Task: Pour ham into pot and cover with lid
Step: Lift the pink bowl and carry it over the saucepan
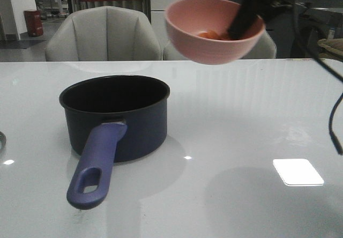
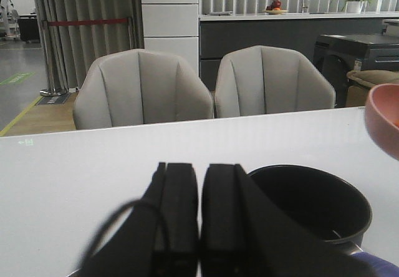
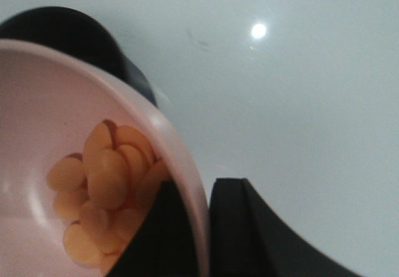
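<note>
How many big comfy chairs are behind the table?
2. One grey chair sits behind the table's far edge, beyond the pot. The other chair stands right beside it, partly hidden by the pink bowl in the front view.

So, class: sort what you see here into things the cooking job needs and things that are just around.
Part of the job:
- ham
- pink bowl holding it, gripped by the right gripper
- pot

Just around:
- two grey chairs
- white table
- left gripper, shut on nothing

The lid is only just in view.
</note>
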Robot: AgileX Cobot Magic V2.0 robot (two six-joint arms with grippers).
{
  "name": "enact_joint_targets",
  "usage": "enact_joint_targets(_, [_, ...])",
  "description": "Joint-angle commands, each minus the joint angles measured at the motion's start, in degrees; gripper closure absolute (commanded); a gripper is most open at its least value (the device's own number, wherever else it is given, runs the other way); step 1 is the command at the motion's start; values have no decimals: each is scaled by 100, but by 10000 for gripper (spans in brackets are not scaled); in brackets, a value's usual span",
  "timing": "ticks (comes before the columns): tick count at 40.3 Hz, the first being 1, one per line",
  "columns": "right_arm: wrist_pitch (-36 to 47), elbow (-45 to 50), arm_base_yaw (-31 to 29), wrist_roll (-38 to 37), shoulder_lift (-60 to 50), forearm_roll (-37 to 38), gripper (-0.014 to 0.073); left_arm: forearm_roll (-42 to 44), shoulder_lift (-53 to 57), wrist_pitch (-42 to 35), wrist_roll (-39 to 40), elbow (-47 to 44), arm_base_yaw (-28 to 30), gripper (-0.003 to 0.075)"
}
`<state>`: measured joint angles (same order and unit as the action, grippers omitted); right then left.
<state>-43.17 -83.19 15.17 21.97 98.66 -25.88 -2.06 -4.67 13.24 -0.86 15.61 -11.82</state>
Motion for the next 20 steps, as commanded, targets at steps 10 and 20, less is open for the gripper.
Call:
enact_joint_targets(10, [2105,-271,1526,-146,-290,1534,457,-12,-59,-448,11,150,-28,607])
enact_joint_targets(20, [3240,-271,1752,-163,-185,2224,457,-12,-59,-442,11,150,-28,607])
